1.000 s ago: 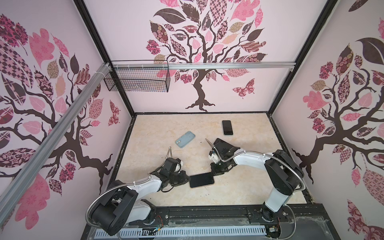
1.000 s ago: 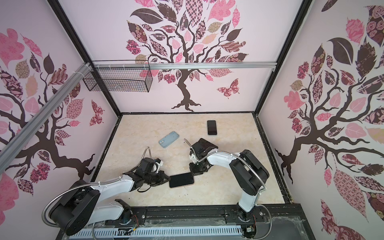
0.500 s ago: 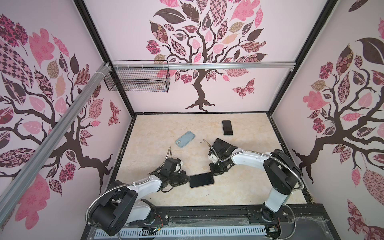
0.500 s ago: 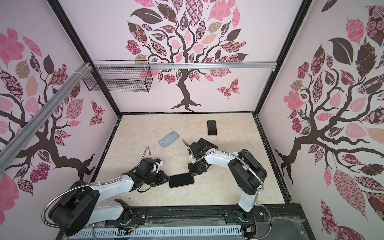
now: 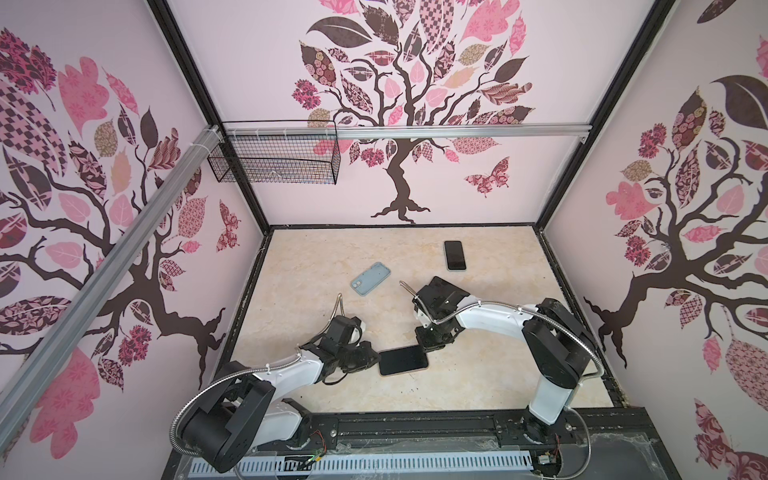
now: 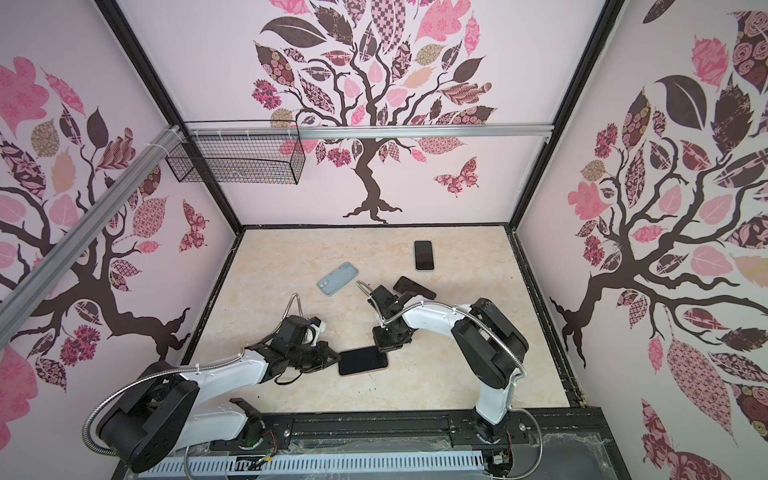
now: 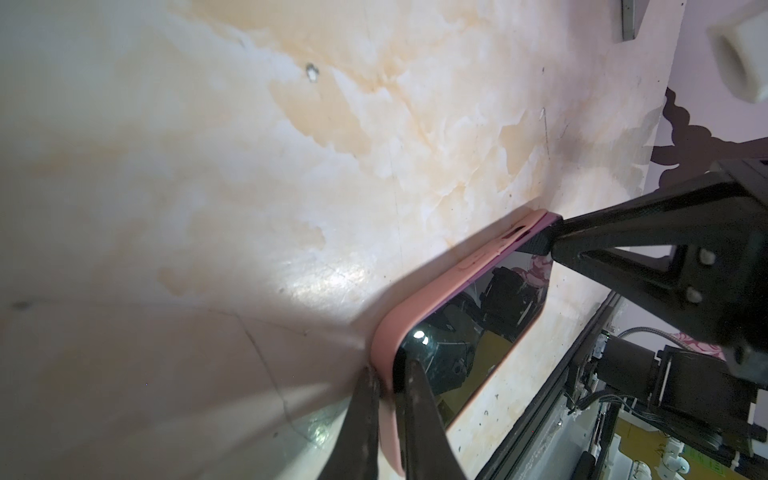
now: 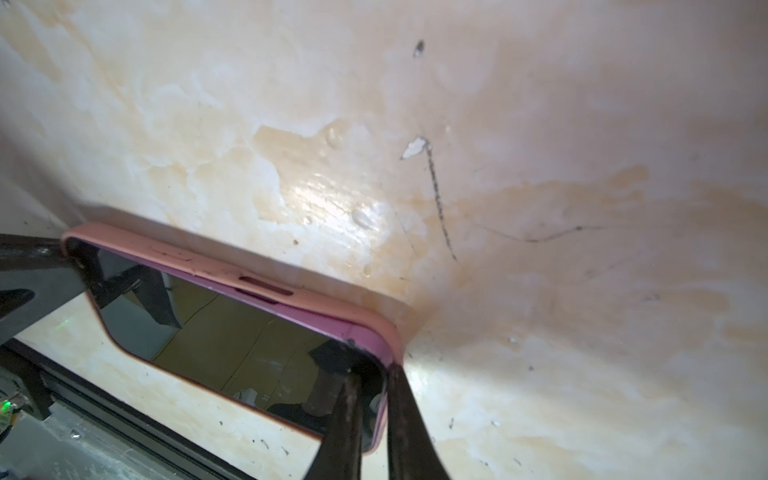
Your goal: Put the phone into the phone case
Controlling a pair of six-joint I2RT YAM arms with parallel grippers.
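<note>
1. The phone (image 5: 402,360) lies screen up on the tabletop (image 5: 490,374), low in the frame and just right of centre in the top left view, just left of centre in the top right view. It sits inside the pink phone case (image 7: 419,311).
2. Along one long side, near the corner your right arm holds, a strip of the phone's own frame shows above the case lip. From the right wrist view I can't be sure that corner is fully seated.
3. Your left gripper (image 7: 390,376) is clamped on the short end at the phone's left. One finger is on the glass and the other outside the case wall.
4. Your right gripper (image 8: 374,370) is pinched the same way on the phone's upper right corner, with one finger on the screen and one outside the rim.
5. If you lift either arm with that pinch on, the soft wall may peel back off the phone. The whole set may also rise and then drop.
6. If the two arms pull away from each other, the case stretches and the phone can pop out at the doubtful corner.
7. Squeezing sideways without pressing down may fold the rim under the phone's edge instead of snapping it over.
8. A light blue item (image 5: 370,278) and a black phone (image 5: 454,255) lie well apart, toward the upper middle, and are out of your way.
</note>
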